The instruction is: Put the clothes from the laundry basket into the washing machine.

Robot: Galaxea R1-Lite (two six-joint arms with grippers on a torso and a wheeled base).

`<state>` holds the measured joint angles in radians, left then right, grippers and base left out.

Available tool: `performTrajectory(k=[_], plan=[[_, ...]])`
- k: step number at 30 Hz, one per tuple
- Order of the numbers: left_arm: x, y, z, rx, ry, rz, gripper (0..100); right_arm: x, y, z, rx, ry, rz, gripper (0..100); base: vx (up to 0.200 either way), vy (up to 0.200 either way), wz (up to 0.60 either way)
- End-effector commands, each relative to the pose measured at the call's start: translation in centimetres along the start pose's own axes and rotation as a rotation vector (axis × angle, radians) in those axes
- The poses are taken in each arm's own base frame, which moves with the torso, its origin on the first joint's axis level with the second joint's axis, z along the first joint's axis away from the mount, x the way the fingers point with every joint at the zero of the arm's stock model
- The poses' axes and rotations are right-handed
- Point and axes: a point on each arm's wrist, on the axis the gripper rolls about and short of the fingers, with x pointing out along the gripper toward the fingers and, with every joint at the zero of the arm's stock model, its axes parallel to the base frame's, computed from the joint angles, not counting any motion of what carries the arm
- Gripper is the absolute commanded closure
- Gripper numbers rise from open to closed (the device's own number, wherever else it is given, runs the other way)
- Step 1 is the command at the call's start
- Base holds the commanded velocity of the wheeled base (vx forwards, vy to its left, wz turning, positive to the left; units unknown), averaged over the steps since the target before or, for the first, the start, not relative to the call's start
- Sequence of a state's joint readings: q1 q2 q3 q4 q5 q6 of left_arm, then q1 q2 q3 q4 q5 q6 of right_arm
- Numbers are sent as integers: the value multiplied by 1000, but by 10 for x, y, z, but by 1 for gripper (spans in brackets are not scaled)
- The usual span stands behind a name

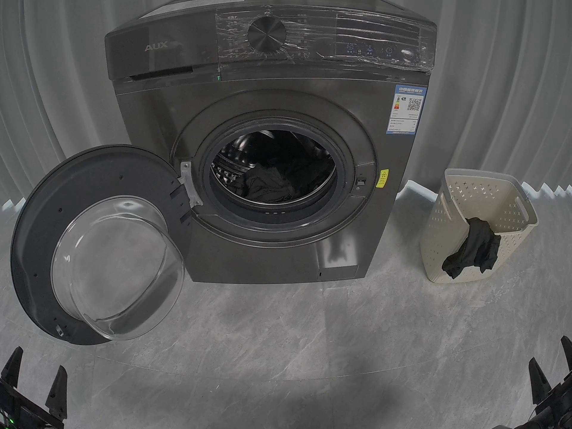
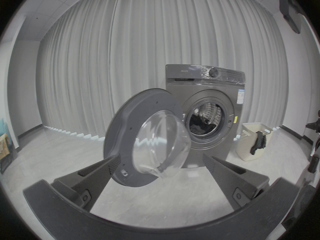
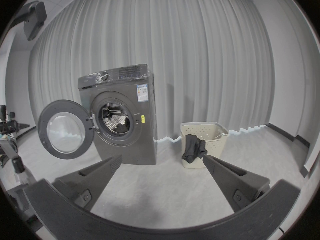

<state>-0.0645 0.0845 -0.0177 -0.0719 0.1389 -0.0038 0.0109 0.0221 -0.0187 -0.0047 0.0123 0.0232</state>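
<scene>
A dark garment (image 1: pixel 475 247) hangs over the near rim of the cream laundry basket (image 1: pixel 437 241), part inside and part trailing down its outer wall. The basket stands on the grey floor (image 1: pixel 310 329), just right of the washing machine (image 1: pixel 268 251). More dark clothes (image 1: pixel 269 183) lie in the bottom of the machine's drum. Its round door (image 1: pixel 42 239), with a clear bulging window, is swung wide open to the left. A pale pleated curtain (image 1: pixel 494 61) hangs behind the machine and the basket. The left gripper (image 1: pixel 37 361) sits low at the near left and the right gripper (image 1: pixel 548 353) low at the near right. Both have their fingers spread apart and hold nothing, well short of the clothes.
</scene>
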Motion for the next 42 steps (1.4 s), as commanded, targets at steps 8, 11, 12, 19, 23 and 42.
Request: performTrajectory(k=[8, 11, 12, 19, 23, 42], plan=[[-6, -4, -14, 1, 5, -61, 0, -3, 0, 0, -19, -13, -6, 0, 0, 0, 0], [-6, -4, -14, 8, 14, -84, 0, -3, 0, 0, -16, -10, -9, 0, 0, 0, 0], [-6, -4, -14, 8, 14, -84, 0, -3, 0, 0, -17, -9, 0, 0, 0, 0, 0], [-6, -4, -14, 6, 10, -85, 0, -1, -1, -4, -5, -1, -45, 0, 0, 0, 0], [-6, -4, -14, 0, 10, -82, 0, 0, 0, -6, -25, 4, -6, 0, 0, -50, 0], [-6, -4, -14, 4, 10, -82, 0, 0, -1, -6, -23, -5, -29, 0, 0, -200, 0]])
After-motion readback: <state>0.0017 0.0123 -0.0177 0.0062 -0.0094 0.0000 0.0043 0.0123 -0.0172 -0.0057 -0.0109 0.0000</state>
